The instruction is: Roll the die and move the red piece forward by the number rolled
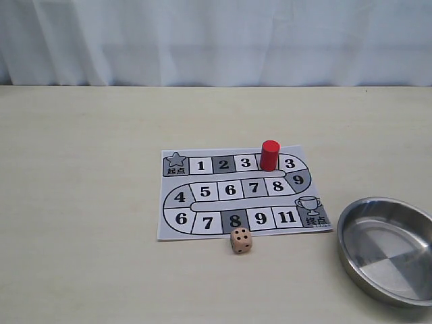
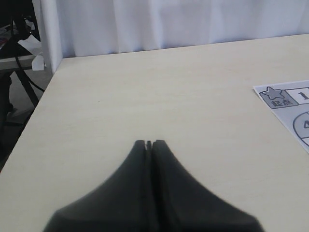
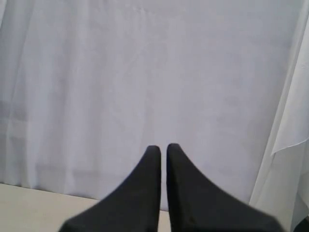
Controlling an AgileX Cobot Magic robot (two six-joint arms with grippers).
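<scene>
Die (image 1: 241,241) on surface at near edge of board (image 1: 205,192), below square 8. Red piece (image 1: 270,155) upright on top row. Left gripper (image 2: 149,143) clenched, empty; right gripper (image 3: 163,147) closed to a slit, empty, facing curtain (image 3: 145,72). Die lies right of centre, so right arm probably nearer

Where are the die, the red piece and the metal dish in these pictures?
die (image 1: 241,241), exterior view, middle of the cube.
red piece (image 1: 270,156), exterior view, middle of its upright side.
metal dish (image 1: 345,237), exterior view, its left inner wall.
</scene>
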